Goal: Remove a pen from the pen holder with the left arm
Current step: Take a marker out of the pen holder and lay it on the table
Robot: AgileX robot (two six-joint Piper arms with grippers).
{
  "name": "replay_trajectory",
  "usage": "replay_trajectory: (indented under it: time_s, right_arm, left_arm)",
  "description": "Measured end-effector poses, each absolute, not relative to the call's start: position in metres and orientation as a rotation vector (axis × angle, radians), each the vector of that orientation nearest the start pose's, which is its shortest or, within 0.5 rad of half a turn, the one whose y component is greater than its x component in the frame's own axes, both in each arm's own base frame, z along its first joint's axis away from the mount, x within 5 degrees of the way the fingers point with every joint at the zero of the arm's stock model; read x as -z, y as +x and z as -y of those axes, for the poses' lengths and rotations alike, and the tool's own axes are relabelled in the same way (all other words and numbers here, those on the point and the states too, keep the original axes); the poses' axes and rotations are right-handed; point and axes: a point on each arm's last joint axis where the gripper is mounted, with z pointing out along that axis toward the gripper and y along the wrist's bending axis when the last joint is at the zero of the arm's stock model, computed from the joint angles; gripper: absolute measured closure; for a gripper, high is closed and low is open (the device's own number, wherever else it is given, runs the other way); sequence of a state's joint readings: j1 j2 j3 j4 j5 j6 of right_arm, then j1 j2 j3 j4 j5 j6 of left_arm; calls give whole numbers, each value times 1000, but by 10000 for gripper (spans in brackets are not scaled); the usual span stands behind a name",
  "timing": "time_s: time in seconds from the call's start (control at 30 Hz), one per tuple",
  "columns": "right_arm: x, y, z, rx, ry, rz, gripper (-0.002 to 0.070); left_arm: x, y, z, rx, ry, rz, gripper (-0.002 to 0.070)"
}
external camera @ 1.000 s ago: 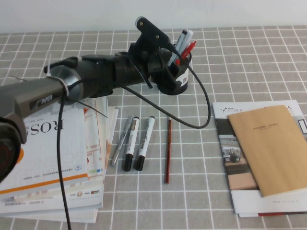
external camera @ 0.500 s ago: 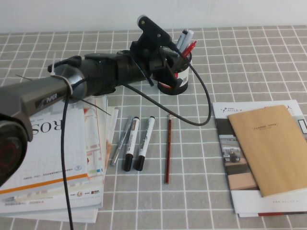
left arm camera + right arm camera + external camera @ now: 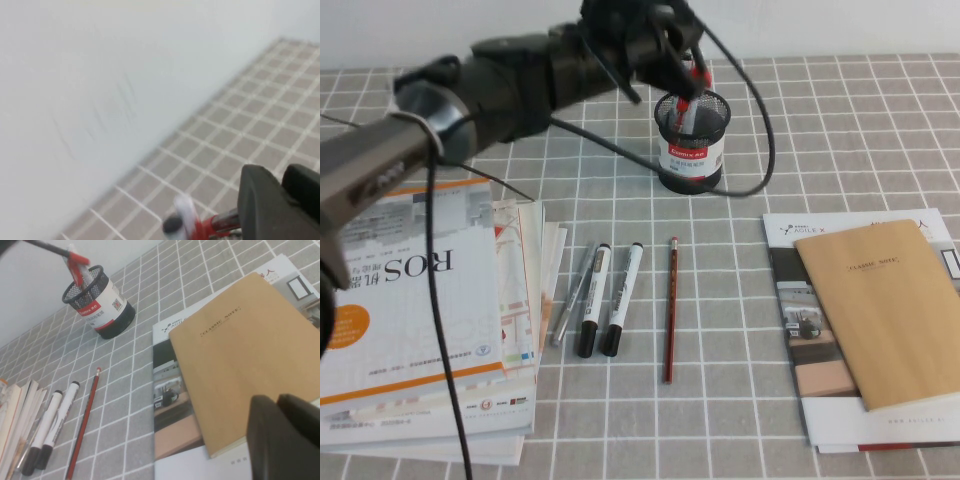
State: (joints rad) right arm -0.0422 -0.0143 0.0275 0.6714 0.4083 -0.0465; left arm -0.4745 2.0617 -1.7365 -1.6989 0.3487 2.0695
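The black mesh pen holder (image 3: 692, 140) with a red-and-white label stands at the back of the tiled table, and the right wrist view shows this pen holder (image 3: 100, 305) too. My left gripper (image 3: 682, 55) hovers just above its mouth, shut on a red pen (image 3: 698, 82). The pen's lower end reaches down into the holder. In the left wrist view the red pen (image 3: 207, 226) runs into my left gripper (image 3: 285, 187), with a white pen end (image 3: 184, 212) beside it. My right gripper (image 3: 277, 405), out of the high view, hangs shut over the brown notebook (image 3: 240, 345).
A stack of books (image 3: 420, 310) lies at front left. Two markers (image 3: 608, 300), a silver pen (image 3: 570, 295) and a red pencil (image 3: 671, 310) lie in the middle. The brown notebook (image 3: 885, 305) rests on a brochure at the right. The arm's cable (image 3: 755, 120) loops beside the holder.
My left gripper has closed on the red pen and risen up and back from the holder, drawing the pen upward. The holder now shows in full.
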Motion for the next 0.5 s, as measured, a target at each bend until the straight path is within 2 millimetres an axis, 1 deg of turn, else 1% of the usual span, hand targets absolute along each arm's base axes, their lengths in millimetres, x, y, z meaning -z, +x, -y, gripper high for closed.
replay_trajectory:
  time_s: [0.13, 0.2, 0.23, 0.27, 0.33, 0.4, 0.47, 0.5]
  right_arm:
    - [-176, 52, -20, -607, 398, -1815, 689]
    - [-176, 52, -20, -607, 398, -1815, 689]
    - [-176, 52, -20, -607, 398, -1815, 689]
    - [-176, 52, -20, -607, 398, -1815, 689]
    - [-176, 52, -20, -607, 398, -1815, 689]
    - [-176, 52, -20, -607, 398, -1815, 689]
    - [-176, 52, -20, -607, 398, -1815, 689]
    - [-176, 52, -20, -607, 398, -1815, 689]
  left_arm:
    - [-342, 416, 246, 363, 908, -1466, 634]
    - [-358, 407, 242, 367, 911, -1465, 635]
    - [-366, 400, 240, 400, 911, -1478, 635]
    - [-371, 395, 238, 381, 946, -1475, 635]
    - [-384, 381, 234, 415, 996, -1514, 635]
    - [-391, 368, 231, 482, 1024, -1613, 635]
    - [-396, 356, 224, 475, 1106, -1760, 635]
    - [-397, 352, 220, 462, 1123, -1862, 636]
